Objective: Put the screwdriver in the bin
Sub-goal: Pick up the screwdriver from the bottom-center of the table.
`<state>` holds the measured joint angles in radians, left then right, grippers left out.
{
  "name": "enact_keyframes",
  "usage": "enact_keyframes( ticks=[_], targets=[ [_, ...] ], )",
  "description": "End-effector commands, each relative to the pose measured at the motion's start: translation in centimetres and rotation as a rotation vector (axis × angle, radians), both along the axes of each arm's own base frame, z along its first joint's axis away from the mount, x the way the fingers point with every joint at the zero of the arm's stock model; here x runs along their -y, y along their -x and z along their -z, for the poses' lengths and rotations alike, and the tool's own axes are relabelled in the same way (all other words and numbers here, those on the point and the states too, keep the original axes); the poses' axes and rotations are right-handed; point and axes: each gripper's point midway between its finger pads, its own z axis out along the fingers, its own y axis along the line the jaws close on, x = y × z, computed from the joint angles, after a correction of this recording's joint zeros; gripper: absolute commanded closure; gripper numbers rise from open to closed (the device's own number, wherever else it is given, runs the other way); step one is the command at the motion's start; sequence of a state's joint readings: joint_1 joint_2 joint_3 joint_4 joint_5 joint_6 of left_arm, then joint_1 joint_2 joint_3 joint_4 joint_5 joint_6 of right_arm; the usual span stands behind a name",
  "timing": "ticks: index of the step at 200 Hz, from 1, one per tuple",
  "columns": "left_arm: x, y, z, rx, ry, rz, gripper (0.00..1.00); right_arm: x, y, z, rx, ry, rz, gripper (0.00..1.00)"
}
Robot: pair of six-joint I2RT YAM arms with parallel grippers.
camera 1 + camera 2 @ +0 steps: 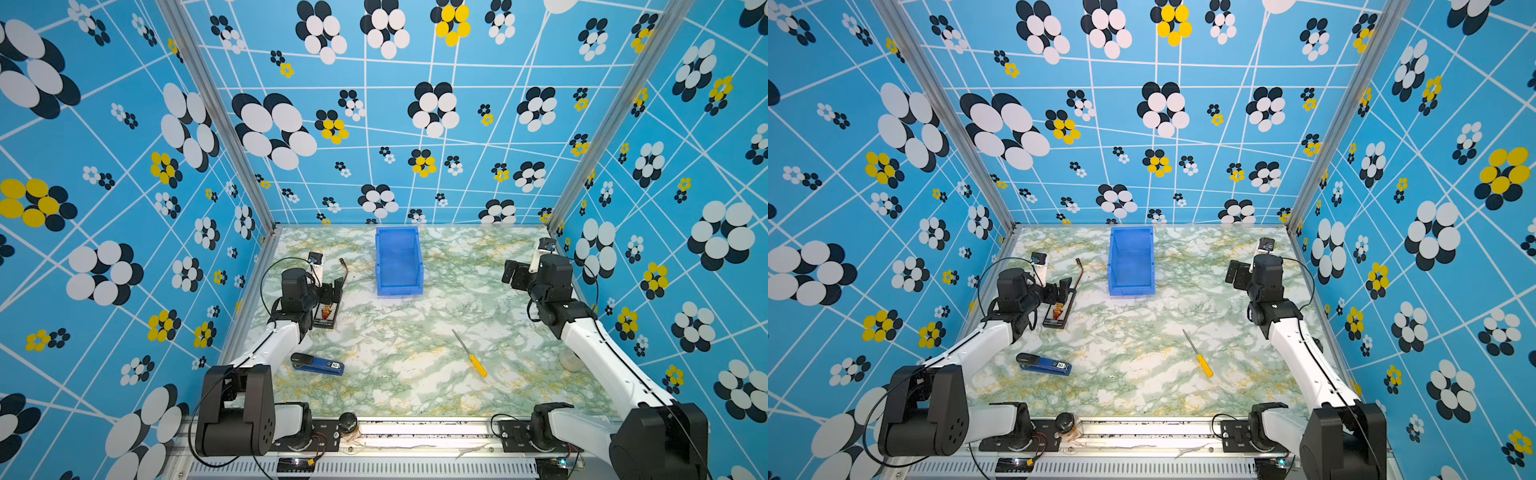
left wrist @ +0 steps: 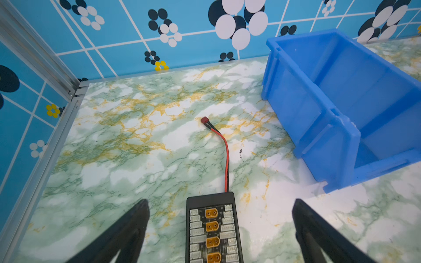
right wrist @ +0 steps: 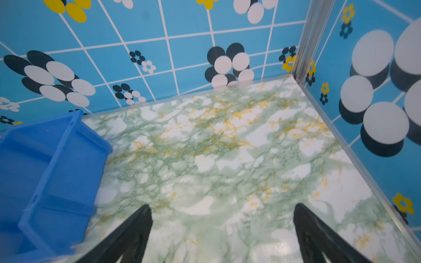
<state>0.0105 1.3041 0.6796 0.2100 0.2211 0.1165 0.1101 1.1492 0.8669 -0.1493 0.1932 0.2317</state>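
Screwdriver point(image 1: 470, 354): flat on worktop point(image 1: 395, 353), near front edge.
Bin point(image 1: 419, 262): at back edge, well apart.
Left gripper point(image 2: 219, 201): jaws wide, over black board point(image 2: 211, 230).
Right gripper point(image 3: 222, 205): jaws wide, empty.

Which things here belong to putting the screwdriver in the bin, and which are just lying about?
Job: slim yellow-handled screwdriver with silver metal shaft; bright blue rectangular plastic bin.
Lying about: dark-blue stapler; black rectangular board of orange connectors; thin red-and-black cable running from it.
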Motion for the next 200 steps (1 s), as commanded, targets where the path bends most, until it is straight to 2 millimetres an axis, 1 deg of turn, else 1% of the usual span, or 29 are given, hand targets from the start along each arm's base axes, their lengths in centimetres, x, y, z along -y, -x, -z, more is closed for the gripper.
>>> enact_keyframes(
  ticks=[1, 11, 27, 37, 46, 60, 68, 79, 92, 114, 136, 163, 174, 186, 200],
  targets=[
    [0.3, 2.3, 0.2, -0.167, -0.036, 0.030, 0.01, -2.1, 6.2, 5.1, -0.335, -0.069, -0.010, 0.01],
    [0.2, 2.5, -0.6, -0.197, -0.040, 0.025, 0.01, -3.1, 7.7, 5.7, -0.391, -0.075, -0.021, 0.01],
    [0.3, 2.8, -2.1, -0.237, -0.042, 0.038, 0.01, -5.6, 9.9, 7.3, -0.495, -0.096, -0.086, 0.01],
    [0.9, 3.0, -3.1, -0.260, -0.038, 0.075, 0.01, -7.1, 11.3, 8.3, -0.566, -0.094, -0.134, 0.02],
    [1.4, 3.2, -4.0, -0.279, -0.033, 0.113, 0.01, -8.0, 12.6, 9.2, -0.624, -0.081, -0.161, 0.03],
    [2.0, 3.3, -5.1, -0.301, -0.017, 0.146, 0.01, -9.1, 14.4, 10.3, -0.688, -0.079, -0.188, 0.08],
    [2.3, 3.3, -5.6, -0.318, -0.005, 0.154, 0.01, -10.0, 15.3, 10.9, -0.717, -0.106, -0.209, 0.14],
    [2.6, 3.2, -6.4, -0.326, 0.014, 0.162, 0.01, -10.9, 16.4, 11.5, -0.751, -0.145, -0.222, 0.15],
    [2.9, 2.8, -7.1, -0.330, 0.037, 0.164, 0.01, -12.1, 17.4, 12.2, -0.777, -0.167, -0.253, 0.24],
    [3.4, 2.2, -7.9, -0.328, 0.065, 0.174, 0.01, -12.9, 19.2, 14.1, -0.840, -0.131, -0.292, 0.28],
    [3.6, 1.7, -8.3, -0.325, 0.075, 0.172, 0.01, -12.8, 20.3, 15.7, -0.889, -0.064, -0.302, 0.28],
    [3.9, 1.6, -8.2, -0.330, 0.081, 0.173, 0.01, -12.8, 20.5, 17.2, -0.906, -0.024, -0.299, 0.28],
    [4.0, 1.7, -8.1, -0.336, 0.083, 0.174, 0.01, -13.0, 20.5, 17.8, -0.913, -0.024, -0.304, 0.32],
    [4.1, 1.7, -8.0, -0.340, 0.086, 0.175, 0.01, -13.2, 20.5, 18.5, -0.926, -0.024, -0.306, 0.33],
    [4.3, 1.8, -7.8, -0.344, 0.085, 0.177, 0.01, -13.0, 20.5, 19.1, -0.939, -0.005, -0.295, 0.34]
  ],
)
